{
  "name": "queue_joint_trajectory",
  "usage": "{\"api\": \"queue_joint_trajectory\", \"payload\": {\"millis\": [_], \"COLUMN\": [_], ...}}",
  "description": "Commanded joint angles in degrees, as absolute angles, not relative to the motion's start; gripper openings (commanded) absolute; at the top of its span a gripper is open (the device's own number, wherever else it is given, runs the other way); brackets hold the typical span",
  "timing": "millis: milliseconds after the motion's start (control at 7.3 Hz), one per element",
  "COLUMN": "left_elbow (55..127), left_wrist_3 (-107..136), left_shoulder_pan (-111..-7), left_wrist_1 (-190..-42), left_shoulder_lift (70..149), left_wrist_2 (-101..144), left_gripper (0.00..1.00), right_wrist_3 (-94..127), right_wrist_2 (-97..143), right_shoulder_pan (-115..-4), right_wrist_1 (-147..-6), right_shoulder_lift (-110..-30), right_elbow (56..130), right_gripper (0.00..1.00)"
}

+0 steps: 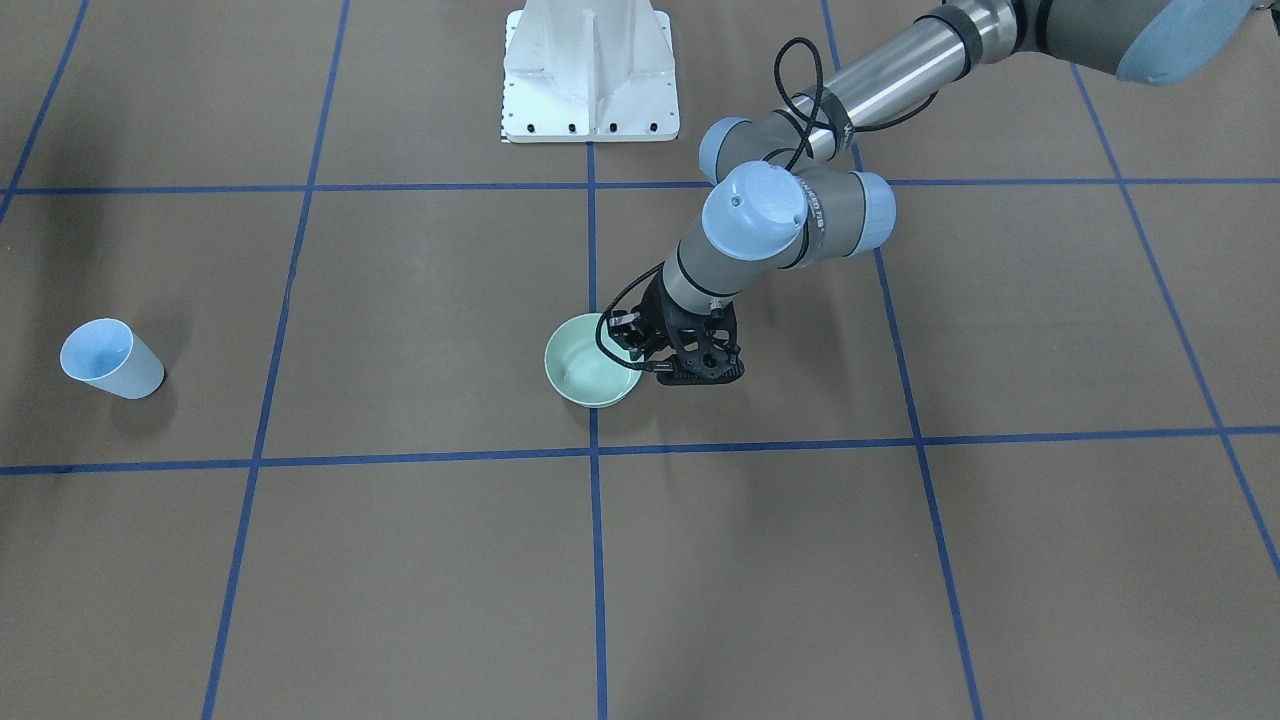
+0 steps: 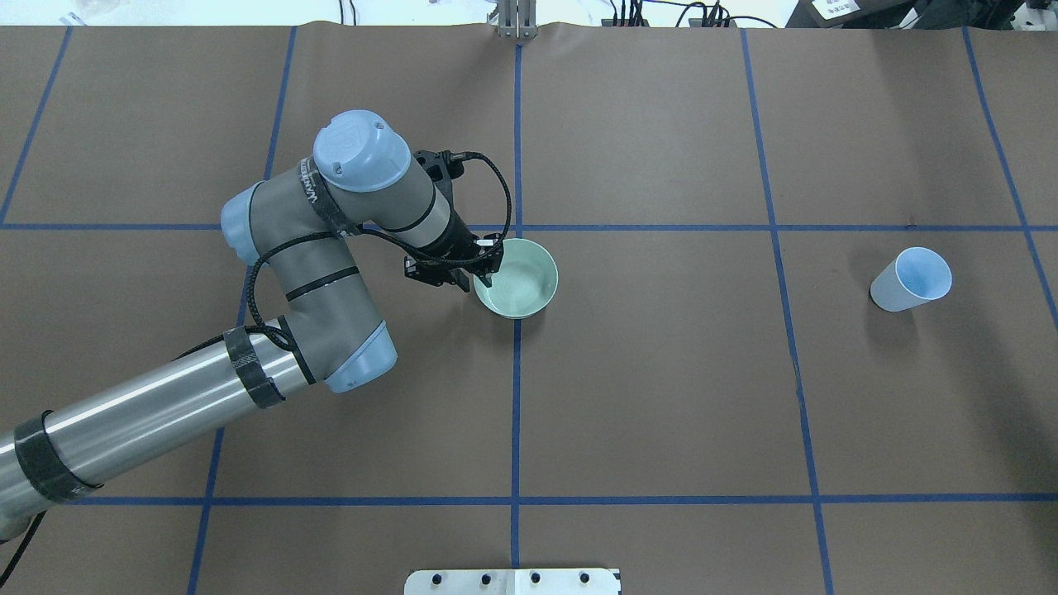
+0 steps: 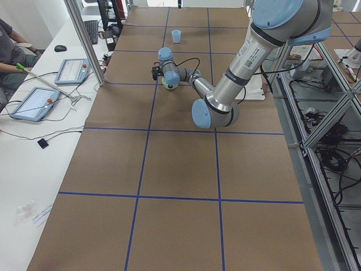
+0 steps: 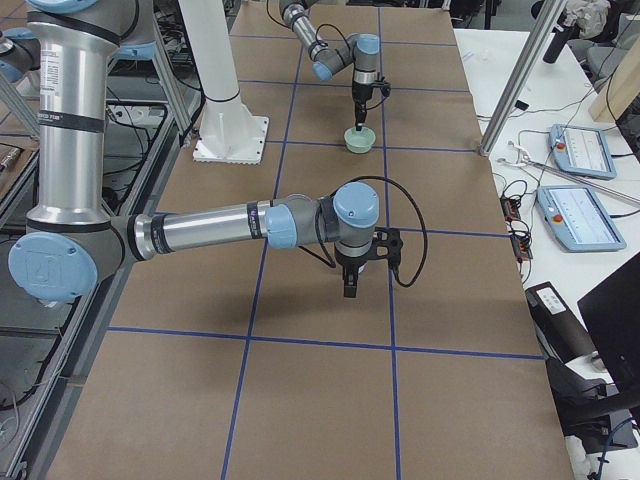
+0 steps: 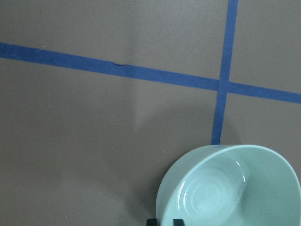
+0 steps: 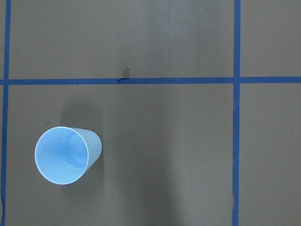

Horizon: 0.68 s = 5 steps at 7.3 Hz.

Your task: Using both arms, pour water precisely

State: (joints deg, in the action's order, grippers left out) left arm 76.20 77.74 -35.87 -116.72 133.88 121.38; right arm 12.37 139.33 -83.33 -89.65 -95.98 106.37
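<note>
1. Down in the bottom of the pale green bowl (image 2: 545, 289), faint whitish glints mark what looks to be the water (image 5: 207, 205). It is too clear to tell for sure.
2. The left arm (image 2: 314, 281) comes in low from the robot's left. Its forearm tube slants toward the middle of the counter (image 2: 661, 397), and its wrist is folded over and turned down at the bowl's left side.
3. The left fingers (image 5: 152, 222) stand close together, one outside and one inside the bowl's rim, opening to let it go. The bowl sits flat on the counter.
4. The right arm (image 4: 200, 232), seen from the counter's end, has its upper tube upright, its forearm level and its wrist bent straight down. The right fingers (image 4: 349, 287) hang above the counter; whether they are spread or closed I cannot tell.
5. A light blue cup (image 2: 897, 291) stands upright well apart from the bowl, toward the robot's right. The right wrist camera looks down into it.
6. Lettering runs along the left arm's tube, too small to read.
7. The counter is brown, marked in a grid by blue tape lines (image 2: 515, 413), and the bowl sits over one of them, just beside a crossing. A white pedestal (image 1: 590, 70) stands at the robot's edge. Beside the counter, a white table carries two screen pendants (image 3: 34, 103), and a seated person (image 3: 8, 48) is at its far end.
</note>
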Motion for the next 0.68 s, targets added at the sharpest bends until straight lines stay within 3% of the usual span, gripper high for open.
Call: {"api": "queue_joint_trajectory", "payload": {"millis": [0,411,548], "left_elbow": [78.29,93.11,97.51], "left_wrist_3": [79.18,79.02,76.49], "left_shoulder_pan": [-35.86,-40.51,-41.3], "left_wrist_1": [-116.63,-99.03,-98.53], "left_shoulder_lift": [133.68,132.38,128.36], "left_wrist_2": [120.14,120.76,120.85], "left_gripper": [0.99,0.99,0.99], "right_wrist_3": [12.39,12.83,13.62], "right_wrist_2": [139.39,139.22,139.04], "right_shoulder_pan": [-83.14,-79.92,-77.98], "right_wrist_1": [-88.34,-79.85,-76.06], "right_shoulder_lift": [-95.98,-96.85,-97.46], "right_elbow": [106.44,106.52,106.35], "right_gripper": [1.0,1.0,1.0]}}
